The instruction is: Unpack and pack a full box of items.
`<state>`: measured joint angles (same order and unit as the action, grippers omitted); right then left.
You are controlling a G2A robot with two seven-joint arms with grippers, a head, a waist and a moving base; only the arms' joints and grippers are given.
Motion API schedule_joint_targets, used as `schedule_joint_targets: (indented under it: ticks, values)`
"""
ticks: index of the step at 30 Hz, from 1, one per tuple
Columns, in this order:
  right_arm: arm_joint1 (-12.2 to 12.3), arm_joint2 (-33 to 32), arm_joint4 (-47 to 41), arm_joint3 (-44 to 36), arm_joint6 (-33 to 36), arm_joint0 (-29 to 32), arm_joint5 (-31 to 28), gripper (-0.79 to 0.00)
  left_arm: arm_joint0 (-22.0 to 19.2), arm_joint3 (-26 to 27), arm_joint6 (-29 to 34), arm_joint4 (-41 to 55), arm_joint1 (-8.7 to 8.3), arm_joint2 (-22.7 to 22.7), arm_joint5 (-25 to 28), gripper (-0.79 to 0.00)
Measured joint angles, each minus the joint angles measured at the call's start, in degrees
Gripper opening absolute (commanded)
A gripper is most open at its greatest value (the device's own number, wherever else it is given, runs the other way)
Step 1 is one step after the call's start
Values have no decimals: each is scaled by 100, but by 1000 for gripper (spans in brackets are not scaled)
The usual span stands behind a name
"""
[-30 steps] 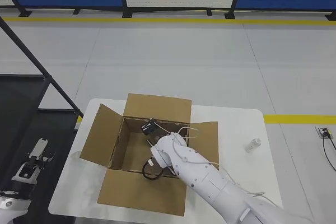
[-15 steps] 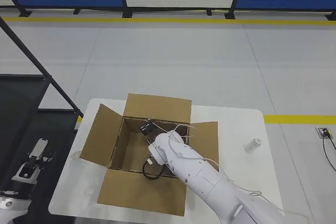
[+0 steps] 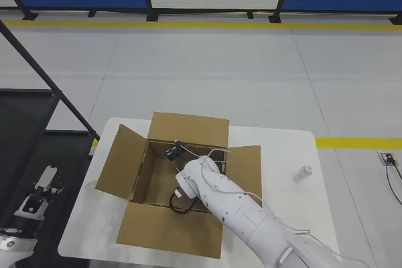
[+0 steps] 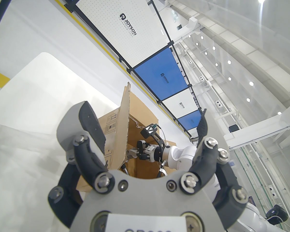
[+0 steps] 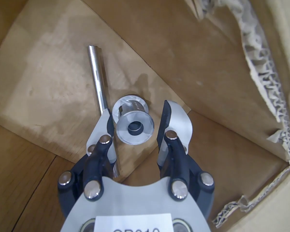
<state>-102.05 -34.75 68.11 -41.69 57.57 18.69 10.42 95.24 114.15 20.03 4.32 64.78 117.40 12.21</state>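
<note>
An open cardboard box (image 3: 176,230) stands on the white table (image 3: 281,144) with its flaps spread. My right arm (image 3: 211,191) reaches down into it. On the box floor (image 5: 50,85) lie a metal flanged bushing (image 5: 133,121) and a thin steel rod (image 5: 96,76). My right gripper (image 5: 137,119) is open with the bushing between its fingers; the rod lies just outside one finger (image 5: 108,123). My left gripper (image 4: 147,121) is open and holds nothing; it hangs beyond the table's left edge (image 3: 40,191), facing the box (image 4: 135,107).
A small clear bottle (image 3: 303,173) stands on the table right of the box. The box's torn corrugated edge (image 5: 263,68) rises close beside the right gripper. A dark metal frame (image 3: 47,87) stands left of the table.
My right wrist has shifted slightly to the left inside the box. The left arm has not moved.
</note>
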Motion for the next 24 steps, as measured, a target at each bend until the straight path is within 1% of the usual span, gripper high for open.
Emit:
schedule_joint_targets:
  ticks: [3, 5, 6, 7, 9, 10, 11, 15, 16, 19, 22, 24]
  values:
    - [108, -186, 62, -482, 188, 129, -144, -259, 0, 0, 0, 0, 0, 0, 0, 0]
    - [222, -354, 157, -982, 388, 301, -264, -151, 0, 0, 0, 0, 0, 0, 0, 0]
    - [282, -440, 221, -1237, 498, 395, -319, -114, 0, 0, 0, 0, 0, 0, 0, 0]
    - [371, -567, 329, -1619, 660, 545, -395, -80, 0, 0, 0, 0, 0, 0, 0, 0]
    - [520, -798, 537, -2282, 904, 833, -510, -55, 0, 0, 0, 0, 0, 0, 0, 0]
    - [625, -985, 693, -2776, 1057, 1063, -595, -37, 0, 0, 0, 0, 0, 0, 0, 0]
    - [707, -1144, 811, -3171, 1163, 1259, -668, 0, 0, 0, 0, 0, 0, 0, 0, 0]
    - [1027, -1960, 1242, -4924, 1479, 2210, -1036, 0, 0, 0, 0, 0, 0, 0, 0, 0]
    - [1102, -2236, 1333, -5411, 1485, 2486, -1119, 0, 0, 0, 0, 0, 0, 0, 0, 0]
    - [1234, -2926, 1411, -6402, 1318, 3058, -1199, 0, 0, 0, 0, 0, 0, 0, 0, 0]
    - [1315, -3592, 1364, -7051, 1011, 3438, -1154, 0, 0, 0, 0, 0, 0, 0, 0, 0]
    - [1349, -3980, 1346, -7240, 784, 3579, -1032, 0, 0, 0, 0, 0, 0, 0, 0, 0]
